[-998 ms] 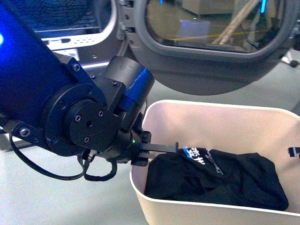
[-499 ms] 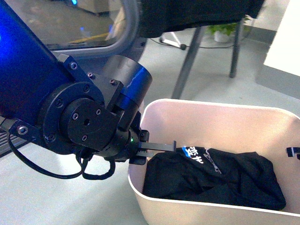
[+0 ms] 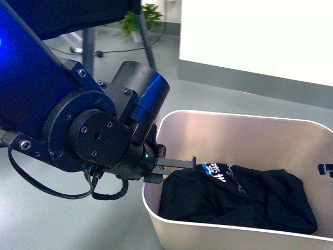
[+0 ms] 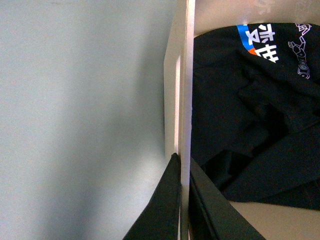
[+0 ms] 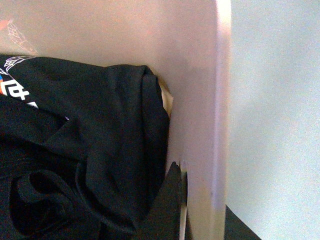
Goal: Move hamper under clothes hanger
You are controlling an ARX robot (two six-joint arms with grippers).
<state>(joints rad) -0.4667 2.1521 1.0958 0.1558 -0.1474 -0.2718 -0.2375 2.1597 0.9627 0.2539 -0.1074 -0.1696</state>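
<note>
The beige hamper (image 3: 234,135) fills the lower right of the front view, with a black printed garment (image 3: 239,195) lying in it. My left gripper (image 3: 174,165) is shut on the hamper's left wall. In the left wrist view the gripper (image 4: 183,170) has one finger on each side of the rim (image 4: 184,75). My right gripper (image 3: 325,169) shows only as a tip at the right edge. In the right wrist view it (image 5: 200,192) is clamped on the other wall (image 5: 200,100). The clothes hanger's dark legs (image 3: 88,49) stand at the far left, with black cloth hanging above them.
A white wall panel (image 3: 255,36) with a grey base runs behind the hamper. A potted plant (image 3: 140,21) and a cable on the floor (image 3: 112,52) lie beyond the rack's legs. My left arm's large blue and black body (image 3: 62,114) blocks the left of the front view. Grey floor surrounds the hamper.
The background has swept leftwards: the washing machine door has left the view, and the rack's legs have moved from upper right to upper left. Both grippers keep their hold on the hamper.
</note>
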